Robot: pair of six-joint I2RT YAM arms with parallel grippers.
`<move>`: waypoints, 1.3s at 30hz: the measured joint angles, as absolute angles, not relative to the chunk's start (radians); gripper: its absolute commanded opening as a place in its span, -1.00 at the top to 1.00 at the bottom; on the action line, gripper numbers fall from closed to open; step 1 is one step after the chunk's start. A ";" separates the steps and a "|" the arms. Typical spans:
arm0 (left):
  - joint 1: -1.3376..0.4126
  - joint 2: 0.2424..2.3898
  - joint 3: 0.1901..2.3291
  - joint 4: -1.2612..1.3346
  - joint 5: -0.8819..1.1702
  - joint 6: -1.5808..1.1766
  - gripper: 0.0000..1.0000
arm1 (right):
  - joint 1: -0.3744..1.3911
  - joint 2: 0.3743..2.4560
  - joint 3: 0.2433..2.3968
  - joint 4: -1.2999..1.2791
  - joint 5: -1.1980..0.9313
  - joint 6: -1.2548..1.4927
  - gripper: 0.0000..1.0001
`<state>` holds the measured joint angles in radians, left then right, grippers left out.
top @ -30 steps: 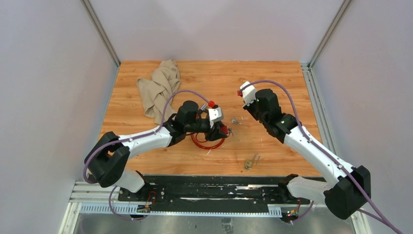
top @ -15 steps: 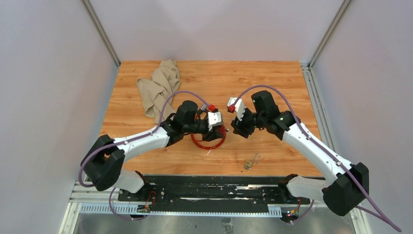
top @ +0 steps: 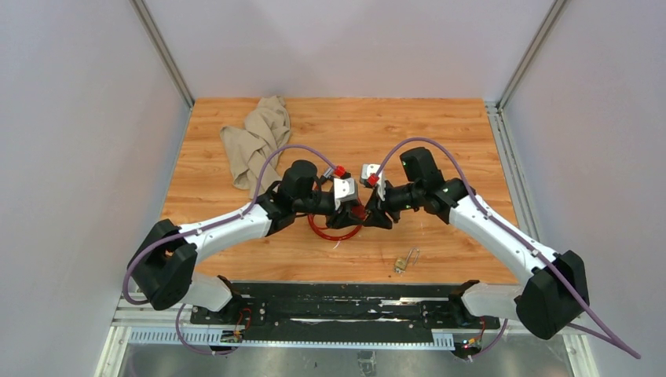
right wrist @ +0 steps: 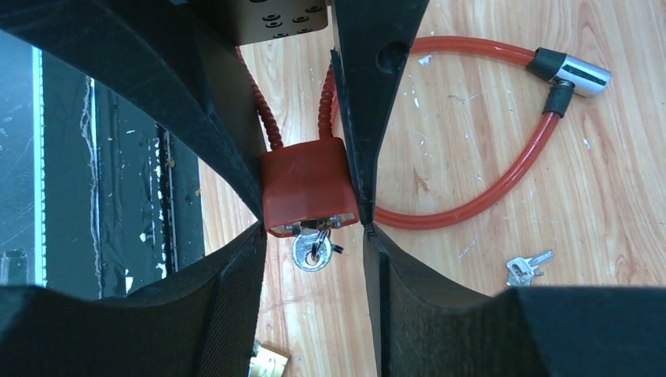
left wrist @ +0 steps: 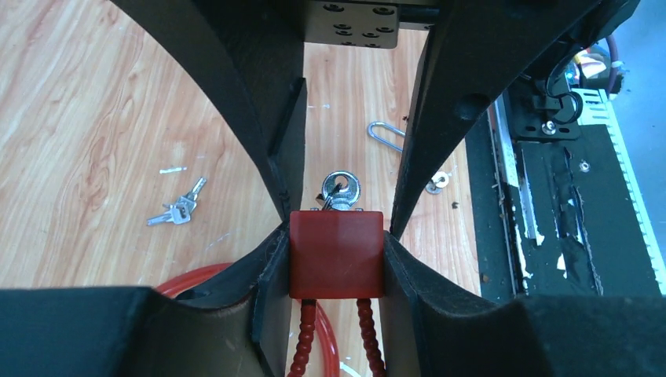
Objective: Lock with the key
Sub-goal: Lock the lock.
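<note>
My left gripper [left wrist: 336,236] is shut on the square red lock body [left wrist: 336,253] [right wrist: 305,187], with two beaded red cable ends running back from it. The key [left wrist: 340,190] [right wrist: 312,252], a small silver head with a ring through it, sticks out of the lock's face. My right gripper [right wrist: 314,229] faces the left one and is open. Its fingers [right wrist: 212,306] stand either side of the key head without touching it. In the top view both grippers meet at mid-table, left [top: 352,209] and right [top: 377,214].
The big red cable loop [right wrist: 479,200] lies on the wooden table [top: 440,133] under the grippers, its silver-tipped end [right wrist: 573,72] to one side. A loose pair of small keys [left wrist: 179,209] lies nearby. A brass padlock [top: 402,263] sits near the front edge. A beige cloth [top: 255,141] is at the back left.
My right arm has swung left to the lock and its gripper has opened; its fingers now straddle the key. The left gripper has kept hold of the lock body, shifting slightly.
</note>
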<state>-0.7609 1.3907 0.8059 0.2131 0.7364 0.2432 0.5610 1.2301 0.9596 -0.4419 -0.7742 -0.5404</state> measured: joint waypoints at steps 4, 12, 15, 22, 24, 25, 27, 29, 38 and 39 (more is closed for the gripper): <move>-0.755 1.390 0.806 0.217 0.739 0.228 0.99 | 0.561 1.237 0.953 -0.424 -0.799 -0.536 0.44; -0.748 1.390 0.802 0.203 0.765 0.224 1.00 | 0.554 1.232 0.916 -0.395 -0.809 -0.551 0.98; -0.746 1.390 0.801 0.208 0.757 0.223 0.99 | 0.555 1.225 0.915 -0.388 -0.778 -0.546 0.99; -0.743 1.390 0.800 0.239 0.765 0.198 0.99 | 0.555 1.242 0.930 -0.364 -0.514 -0.461 0.99; -0.744 1.390 0.800 0.245 0.764 0.193 0.99 | 0.555 1.262 0.946 -0.359 -0.414 -0.429 0.99; -0.744 1.390 0.800 0.246 0.764 0.190 1.00 | 0.555 1.270 0.952 -0.356 -0.376 -0.414 0.99; -0.744 1.390 0.800 0.252 0.763 0.187 1.00 | 0.554 1.279 0.958 -0.354 -0.319 -0.388 0.99; -0.744 1.390 0.800 0.253 0.763 0.187 1.00 | 0.555 1.280 0.960 -0.357 -0.322 -0.388 0.88; -0.745 1.372 0.820 0.152 0.610 0.327 1.00 | 0.554 1.279 0.984 -0.459 -0.565 -0.494 -0.02; -0.748 1.368 0.835 0.109 0.579 0.369 1.00 | 0.554 1.276 0.984 -0.459 -0.588 -0.496 -0.02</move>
<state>-0.7475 1.3678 0.8352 0.1089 0.5789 0.3695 0.5545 1.2762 0.9836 -0.4591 -0.5880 -0.4965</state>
